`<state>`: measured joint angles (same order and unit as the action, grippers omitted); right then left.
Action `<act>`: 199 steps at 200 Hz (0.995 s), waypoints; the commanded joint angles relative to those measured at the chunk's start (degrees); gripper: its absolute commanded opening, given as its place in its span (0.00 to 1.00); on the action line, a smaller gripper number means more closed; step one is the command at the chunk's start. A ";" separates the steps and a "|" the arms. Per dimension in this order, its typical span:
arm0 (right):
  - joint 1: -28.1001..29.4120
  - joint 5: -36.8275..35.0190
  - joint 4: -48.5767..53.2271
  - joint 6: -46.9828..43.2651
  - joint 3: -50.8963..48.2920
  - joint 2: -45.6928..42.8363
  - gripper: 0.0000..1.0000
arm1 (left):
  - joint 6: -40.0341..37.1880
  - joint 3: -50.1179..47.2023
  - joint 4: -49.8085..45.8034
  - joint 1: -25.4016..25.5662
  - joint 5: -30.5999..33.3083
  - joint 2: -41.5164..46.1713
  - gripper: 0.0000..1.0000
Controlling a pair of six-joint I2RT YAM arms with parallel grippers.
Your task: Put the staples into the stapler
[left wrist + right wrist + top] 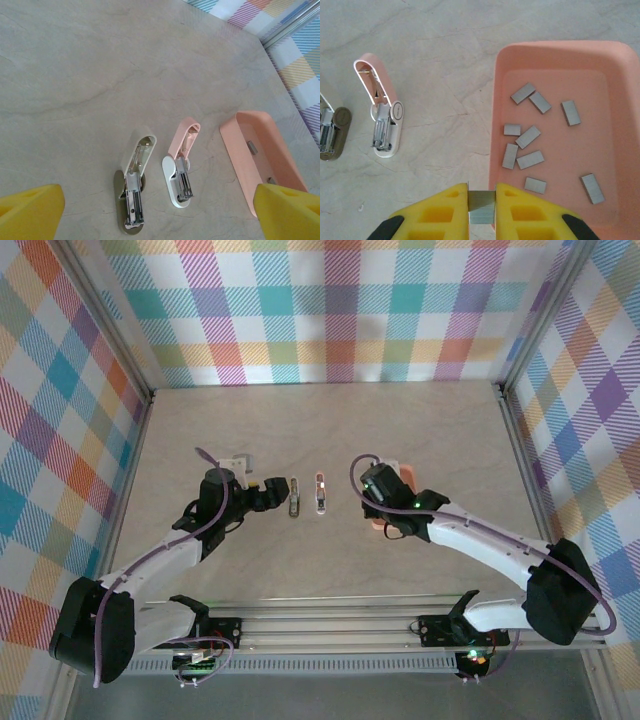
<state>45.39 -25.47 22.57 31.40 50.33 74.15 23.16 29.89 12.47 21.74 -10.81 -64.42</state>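
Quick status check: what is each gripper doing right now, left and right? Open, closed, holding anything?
Left gripper: open, holding nothing.
Right gripper: closed on one staple strip.

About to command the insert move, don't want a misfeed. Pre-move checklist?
1. Strip gripped: right jaws shut on a dull-grey metal staple strip: ok.
2. Pale pink and white plastic mini stapler lid swung open, metal channel exposed: ok.
3. Channel free of old staples: cannot tell.
4. Stapler steadied: left jaws open, holding nothing, off the stapler: not ok.
5. Path from the orange plastic tray to the stapler is bare table: ok.
6. Right target: a beige and olive stapler lies open close beside the pink one, not touching; confirm aim: cannot tell.
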 commanded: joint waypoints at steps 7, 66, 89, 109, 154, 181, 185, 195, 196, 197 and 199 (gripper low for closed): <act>2.03 -1.91 -2.88 2.73 -0.67 0.97 0.17 | 0.53 -0.97 2.73 0.50 0.39 -0.08 0.97; 4.62 -1.98 -5.81 5.43 -0.43 6.65 0.17 | -0.26 -1.74 3.35 0.50 2.15 -0.83 0.97; 4.72 -0.29 -7.73 5.16 1.59 10.51 0.17 | 0.03 -2.19 3.52 0.50 3.65 -1.76 0.97; 4.74 0.79 -8.26 4.25 4.63 14.68 0.16 | 0.37 -2.29 3.87 0.49 4.12 -2.83 0.97; 4.75 2.02 -9.66 3.20 10.55 22.21 0.16 | 0.40 -2.30 3.98 0.24 4.91 -4.31 0.97; 4.73 2.49 -11.22 4.50 12.68 25.23 0.16 | 0.51 -2.29 3.62 -0.28 5.77 -4.21 0.97; 4.77 2.60 -11.24 4.54 13.04 25.65 0.16 | 0.62 -2.28 3.49 -0.37 5.92 -4.22 0.97; 4.71 2.84 -11.48 5.24 13.92 26.71 0.16 | 0.77 -2.37 3.20 -0.60 6.27 -4.24 0.97; 4.71 2.91 -11.49 5.34 14.01 26.82 0.16 | 0.76 -2.37 3.19 -0.62 6.30 -4.18 0.97; 4.71 2.98 -11.53 5.38 14.10 26.92 0.16 | 0.75 -2.42 3.18 -0.63 6.36 -4.25 0.97; 4.78 3.11 -11.68 5.46 14.21 27.10 0.16 | 0.77 -2.37 3.11 -0.68 6.40 -4.29 0.97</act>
<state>49.84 -23.42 12.86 35.38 61.98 99.07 23.18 28.29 14.11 21.61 -6.07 -68.53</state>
